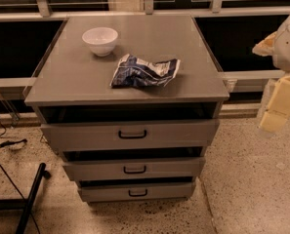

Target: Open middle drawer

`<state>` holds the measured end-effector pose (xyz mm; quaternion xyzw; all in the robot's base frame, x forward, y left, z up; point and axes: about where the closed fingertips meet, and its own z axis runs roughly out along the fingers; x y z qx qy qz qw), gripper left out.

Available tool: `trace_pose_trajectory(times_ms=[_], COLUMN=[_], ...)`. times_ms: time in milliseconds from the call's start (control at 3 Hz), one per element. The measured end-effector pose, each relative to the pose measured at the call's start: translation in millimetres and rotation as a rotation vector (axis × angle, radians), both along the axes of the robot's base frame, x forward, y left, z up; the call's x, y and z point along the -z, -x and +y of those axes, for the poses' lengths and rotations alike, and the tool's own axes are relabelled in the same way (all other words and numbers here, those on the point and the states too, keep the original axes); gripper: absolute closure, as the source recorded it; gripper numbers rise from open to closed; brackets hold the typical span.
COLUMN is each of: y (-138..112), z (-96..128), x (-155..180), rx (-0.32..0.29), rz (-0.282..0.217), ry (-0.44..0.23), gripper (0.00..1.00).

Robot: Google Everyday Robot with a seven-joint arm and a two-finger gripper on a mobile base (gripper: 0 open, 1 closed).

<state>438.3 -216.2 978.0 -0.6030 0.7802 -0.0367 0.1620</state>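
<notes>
A grey cabinet (51, 94) stands in the middle of the camera view with three drawers stacked in its front. The middle drawer (95, 170) has a flat grey front and a small black bar handle (134, 169). It sits between the taller top drawer (76, 135) and the narrowest bottom drawer (100, 193). All three fronts show dark gaps above them. My gripper (277, 108) is at the right edge of the view, to the right of the cabinet and apart from it, its pale fingers pointing down.
A white bowl (100, 40) and a crumpled blue and white chip bag (144, 71) lie on the cabinet top. A black stand leg (31, 195) slants across the floor at lower left. Dark windows with a metal rail (252, 75) run behind. Speckled floor (252, 189) lies to the right.
</notes>
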Motion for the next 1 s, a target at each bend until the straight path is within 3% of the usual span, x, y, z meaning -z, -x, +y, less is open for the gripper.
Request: trace_pose_trajectory(times_ms=[667,1000], y=[-1.2,2.6], z=[-1.1,-4.4], x=[19.7,61.9], rx=[0.018,0.038], rz=[-0.007,-0.011], ry=[-0.025,-0.091], gripper=[0.0,0.0])
